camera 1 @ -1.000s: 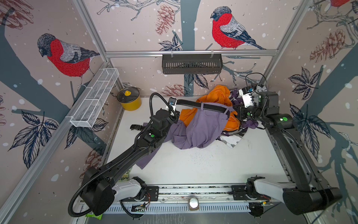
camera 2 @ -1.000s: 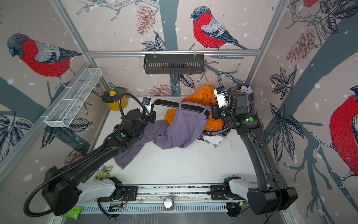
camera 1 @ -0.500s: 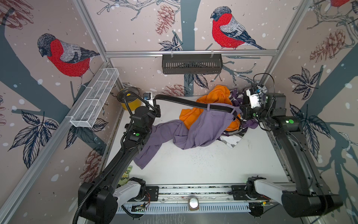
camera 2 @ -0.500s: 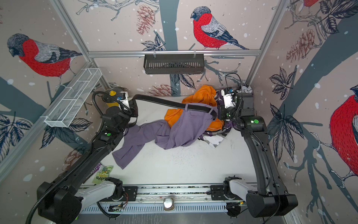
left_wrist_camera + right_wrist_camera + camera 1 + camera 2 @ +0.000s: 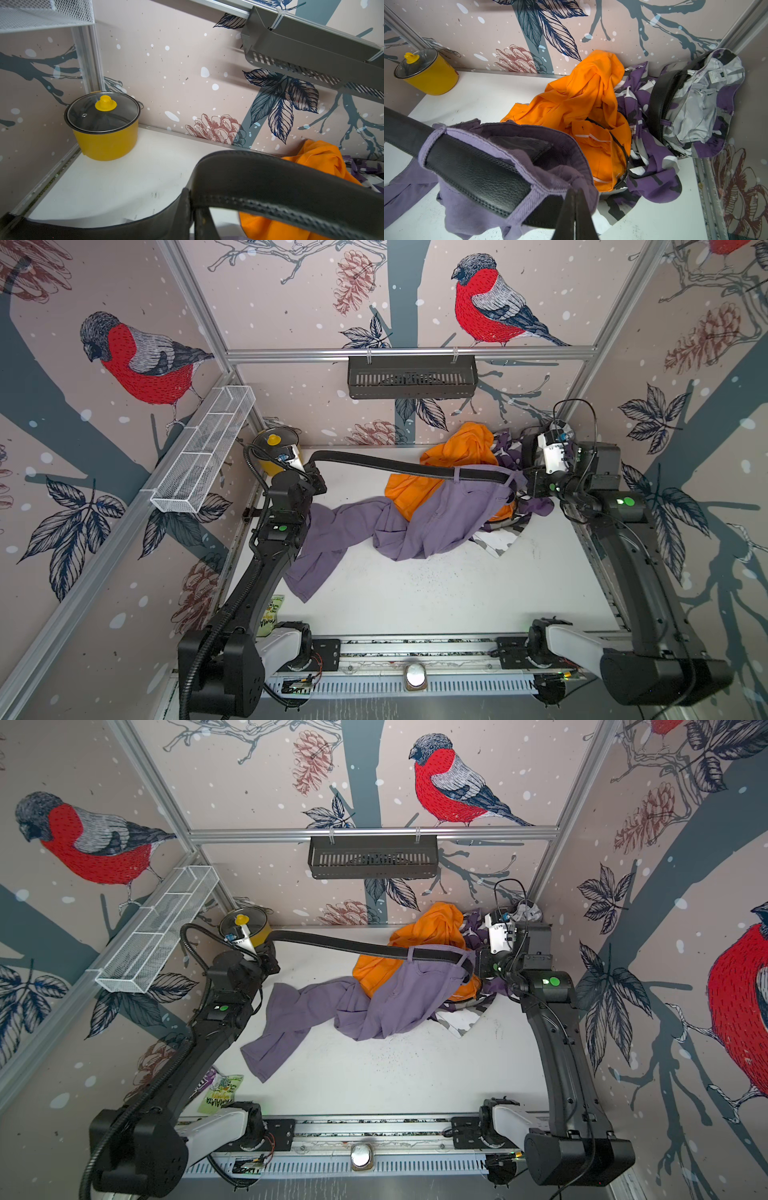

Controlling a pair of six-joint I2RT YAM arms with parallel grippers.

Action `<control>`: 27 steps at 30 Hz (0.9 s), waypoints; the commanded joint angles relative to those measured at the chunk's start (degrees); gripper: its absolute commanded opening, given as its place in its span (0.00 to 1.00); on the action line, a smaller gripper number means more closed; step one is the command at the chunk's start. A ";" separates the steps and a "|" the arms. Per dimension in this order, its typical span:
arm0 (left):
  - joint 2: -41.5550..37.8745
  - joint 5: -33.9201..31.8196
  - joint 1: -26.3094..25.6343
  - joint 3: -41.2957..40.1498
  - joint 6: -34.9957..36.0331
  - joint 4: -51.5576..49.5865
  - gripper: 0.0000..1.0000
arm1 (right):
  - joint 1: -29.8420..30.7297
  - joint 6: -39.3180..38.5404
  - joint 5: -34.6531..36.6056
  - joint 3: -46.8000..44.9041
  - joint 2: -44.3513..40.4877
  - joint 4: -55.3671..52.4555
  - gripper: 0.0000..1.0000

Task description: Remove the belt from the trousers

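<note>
A black leather belt (image 5: 374,464) (image 5: 332,944) hangs stretched above the table, from the far left to the right. Its right end still runs through the loops of the lilac trousers (image 5: 415,526) (image 5: 374,1006). My left gripper (image 5: 316,477) (image 5: 270,962) is shut on the belt's left end, next to the yellow pot. In the left wrist view the belt (image 5: 270,187) arches away from the closed left gripper (image 5: 193,199). My right gripper (image 5: 525,485) (image 5: 478,966) is shut on the trousers' waistband (image 5: 550,170) beside the belt (image 5: 477,168); the right gripper (image 5: 576,193) pinches lilac cloth. The trouser legs trail on the table.
A yellow pot (image 5: 274,448) with a glass lid stands in the back left corner. An orange garment (image 5: 457,448) and purple camouflage trousers (image 5: 654,162) with their own black belt (image 5: 660,104) lie at the back right. A white wire basket (image 5: 203,448) and a dark shelf (image 5: 411,377) hang on the walls.
My left gripper has drawn the belt's end leftwards from mid-table to the pot, and more belt now shows outside the loops. The right gripper has shifted slightly right, still holding the waistband.
</note>
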 commanded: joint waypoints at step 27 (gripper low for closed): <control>3.37 5.75 12.30 -4.43 -17.61 -1.45 0.00 | -4.97 3.41 8.34 -2.49 -2.49 2.17 0.00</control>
